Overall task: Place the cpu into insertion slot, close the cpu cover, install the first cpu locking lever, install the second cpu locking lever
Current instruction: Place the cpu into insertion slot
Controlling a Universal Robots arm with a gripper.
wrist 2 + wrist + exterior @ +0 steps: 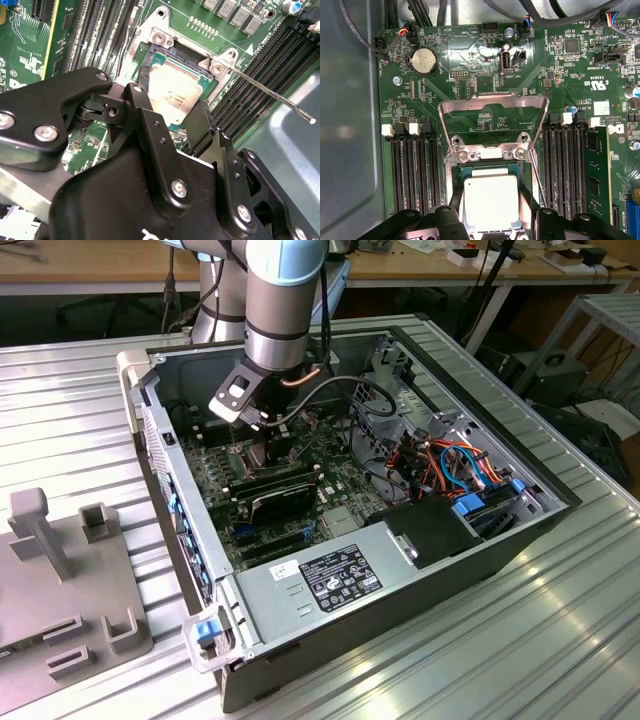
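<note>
Your black hand (491, 197) straddles the small silver-topped square cpu (490, 202); whether it grips, I cannot tell. The chip looks light, stiff and fragile: hold its edges only.

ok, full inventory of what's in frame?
cpu: one, silver-grey, in the insertion slot
cpu cover: one, silver, open, off the slot
locking levers: two seen, silver rods, one sticking out over memory slots
memory slots: two banks, black, flanking the slot
coin cell: one, silver, on the green motherboard
computer case: one, grey, open on the ribbed metal table
fixture: one, grey, table, the exterior view's left
arm: one, silver and blue, over the case
hand: one, black, at the cpu
</note>
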